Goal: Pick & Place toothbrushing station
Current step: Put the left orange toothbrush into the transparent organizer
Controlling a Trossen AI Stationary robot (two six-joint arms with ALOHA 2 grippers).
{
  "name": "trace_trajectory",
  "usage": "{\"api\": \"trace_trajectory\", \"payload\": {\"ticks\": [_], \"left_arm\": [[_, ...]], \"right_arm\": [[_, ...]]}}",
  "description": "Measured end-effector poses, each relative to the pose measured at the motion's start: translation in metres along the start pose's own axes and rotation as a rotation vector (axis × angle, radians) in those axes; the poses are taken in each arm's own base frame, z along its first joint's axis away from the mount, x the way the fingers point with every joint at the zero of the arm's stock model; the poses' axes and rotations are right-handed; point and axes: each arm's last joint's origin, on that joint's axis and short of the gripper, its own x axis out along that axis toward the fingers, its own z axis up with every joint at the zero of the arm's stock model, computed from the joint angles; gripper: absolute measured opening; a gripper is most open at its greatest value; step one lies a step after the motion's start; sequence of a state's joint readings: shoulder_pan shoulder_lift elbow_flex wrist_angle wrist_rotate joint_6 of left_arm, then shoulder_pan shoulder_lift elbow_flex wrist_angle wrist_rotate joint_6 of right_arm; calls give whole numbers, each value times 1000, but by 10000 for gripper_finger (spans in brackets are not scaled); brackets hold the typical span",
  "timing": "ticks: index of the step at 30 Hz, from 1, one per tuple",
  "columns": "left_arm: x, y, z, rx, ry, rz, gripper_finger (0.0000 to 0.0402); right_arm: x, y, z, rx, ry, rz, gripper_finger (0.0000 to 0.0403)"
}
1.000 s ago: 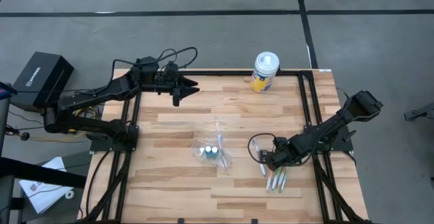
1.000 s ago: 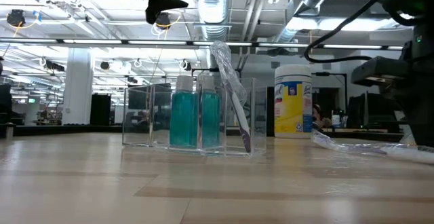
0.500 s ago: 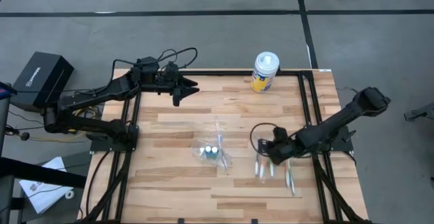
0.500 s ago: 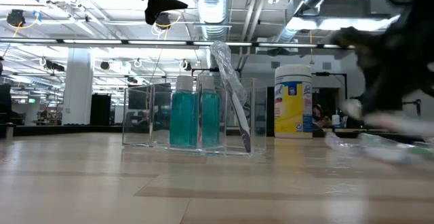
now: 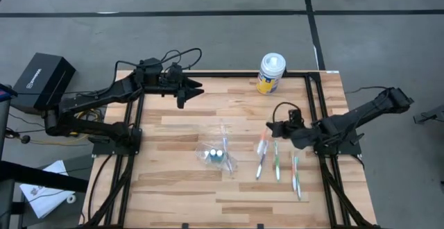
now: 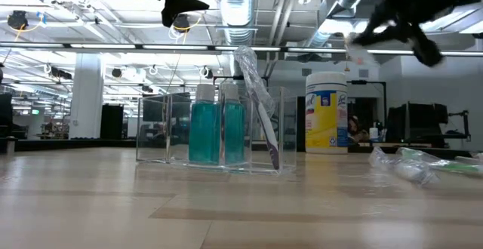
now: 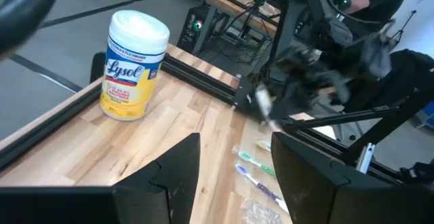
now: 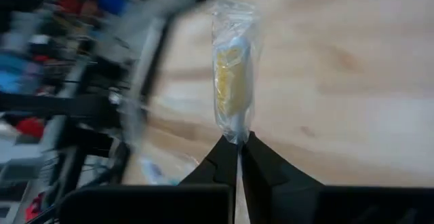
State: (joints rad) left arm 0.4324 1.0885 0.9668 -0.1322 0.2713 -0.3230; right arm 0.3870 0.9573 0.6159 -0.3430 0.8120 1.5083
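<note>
Wooden table (image 5: 173, 187), toothbrushes (image 5: 277, 165) near its right edge.
Right gripper (image 5: 271, 129) pinched a blurred clear wrapper (image 8: 232, 68); left gripper (image 5: 196, 88) stood apart.

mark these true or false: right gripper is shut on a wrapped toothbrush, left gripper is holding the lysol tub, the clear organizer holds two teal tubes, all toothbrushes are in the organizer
1. The right gripper is shut on a wrapped toothbrush. True.
2. The left gripper holds the Lysol tub. False: it hangs open near the table's far left, holding nothing.
3. The clear organizer holds two teal tubes. True.
4. All toothbrushes are in the organizer. False: several loose toothbrushes lie flat on the table.
</note>
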Motion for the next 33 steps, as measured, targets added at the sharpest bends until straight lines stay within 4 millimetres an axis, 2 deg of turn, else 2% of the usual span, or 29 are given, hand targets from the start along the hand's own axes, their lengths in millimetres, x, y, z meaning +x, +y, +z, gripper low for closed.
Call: {"api": "trace_trajectory", "payload": {"ticks": [6, 9, 12, 16, 20, 26, 33], "left_arm": [[-1, 3, 1, 7, -10, 23, 176], [-1, 3, 2, 9, -18, 30, 176], [-1, 3, 2, 10, -24, 45, 176], [-1, 3, 3, 9, -33, 43, 176], [-1, 3, 4, 0, -42, 48, 176], [-1, 4, 4, -25, -52, 63, 176], [-1, 4, 4, -17, -54, 63, 176]], "right_arm": [[5, 33, 2, -230, -224, 170, 2], [11, 44, -2, -291, -274, 214, 2], [20, 54, -10, -358, -269, 232, 2], [34, 67, -25, -465, -165, 276, 2], [51, 68, -49, -553, -65, 285, 1], [69, 63, -79, -585, 19, 332, 0], [85, 58, -99, -594, 56, 378, 0]]}}
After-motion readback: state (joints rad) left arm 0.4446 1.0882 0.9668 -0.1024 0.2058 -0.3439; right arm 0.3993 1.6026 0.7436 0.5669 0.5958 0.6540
